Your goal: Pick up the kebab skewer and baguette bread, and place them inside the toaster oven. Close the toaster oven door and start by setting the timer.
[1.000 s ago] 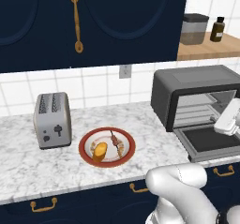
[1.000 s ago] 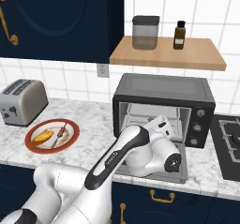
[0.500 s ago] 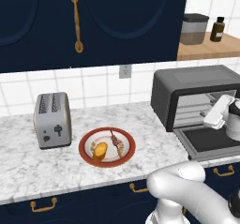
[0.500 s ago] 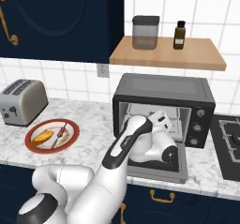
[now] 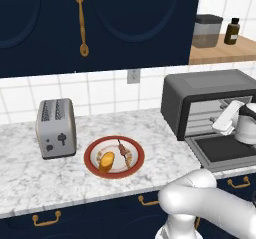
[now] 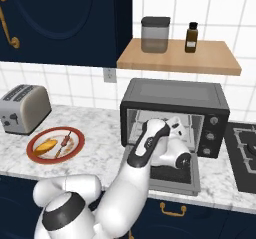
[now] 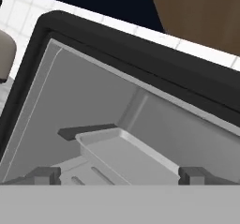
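Since a second ago the arm's wrist has lifted from low over the lowered toaster oven door [image 5: 227, 150] to the mouth of the toaster oven [image 6: 175, 99], and the gripper [image 7: 119, 175] now faces into the cavity, its tips wide apart and empty above a grey tray [image 7: 126, 157]. On the marble counter [image 5: 30, 180] the red-rimmed plate [image 5: 90, 162] carries the baguette bread [image 5: 106, 161] and the kebab skewer [image 5: 123, 151] side by side. A silver toaster [image 5: 55, 128] stands just left of the plate.
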Robot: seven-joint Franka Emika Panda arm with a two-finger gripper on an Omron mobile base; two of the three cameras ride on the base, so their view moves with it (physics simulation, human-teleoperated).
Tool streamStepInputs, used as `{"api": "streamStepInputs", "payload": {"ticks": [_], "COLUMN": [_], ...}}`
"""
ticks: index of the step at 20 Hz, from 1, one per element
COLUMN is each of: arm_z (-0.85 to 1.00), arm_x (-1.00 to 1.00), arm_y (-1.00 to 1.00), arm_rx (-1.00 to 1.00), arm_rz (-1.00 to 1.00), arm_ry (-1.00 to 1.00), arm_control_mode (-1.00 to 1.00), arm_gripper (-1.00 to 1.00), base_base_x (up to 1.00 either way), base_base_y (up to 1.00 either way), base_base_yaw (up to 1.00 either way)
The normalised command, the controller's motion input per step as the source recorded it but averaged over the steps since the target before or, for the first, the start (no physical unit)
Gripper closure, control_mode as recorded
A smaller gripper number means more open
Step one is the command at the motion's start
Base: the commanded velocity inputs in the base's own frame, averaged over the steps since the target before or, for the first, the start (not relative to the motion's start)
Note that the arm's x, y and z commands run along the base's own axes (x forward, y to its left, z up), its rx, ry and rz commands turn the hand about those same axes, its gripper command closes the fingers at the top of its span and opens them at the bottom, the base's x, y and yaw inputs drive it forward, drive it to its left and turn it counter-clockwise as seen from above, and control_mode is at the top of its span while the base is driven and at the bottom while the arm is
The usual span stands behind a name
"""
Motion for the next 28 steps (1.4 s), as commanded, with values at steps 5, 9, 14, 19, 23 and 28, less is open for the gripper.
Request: {"api": "streamStepInputs", "payload": {"ticks": [5, 9, 14, 19, 23, 28], "arm_z": [-0.18, -0.19, -0.15, -0.20, -0.24, -0.21], "arm_x": [0.24, 0.26, 0.38, 0.39, 0.28, 0.30], "arm_y": [-0.11, -0.06, 0.00, -0.01, -0.11, -0.15], "arm_rx": [-0.01, -0.03, -0.05, -0.06, -0.04, -0.02], "arm_rz": [0.00, 0.00, 0.00, 0.00, -0.01, -0.02], "arm_ry": [-0.02, -0.01, 0.00, -0.01, 0.00, 0.00], "arm_control_mode": [-1.00, -1.00, -1.00, -1.00, -1.00, -1.00], "arm_gripper": [-1.00, -1.00, -1.00, -1.00, -1.00, -1.00], "base_base_x": [0.00, 0.00, 0.00, 0.00, 0.00, 0.00], "base_base_y": [0.00, 0.00, 0.00, 0.00, 0.00, 0.00], "base_base_yaw": [0.00, 0.00, 0.00, 0.00, 0.00, 0.00]}}
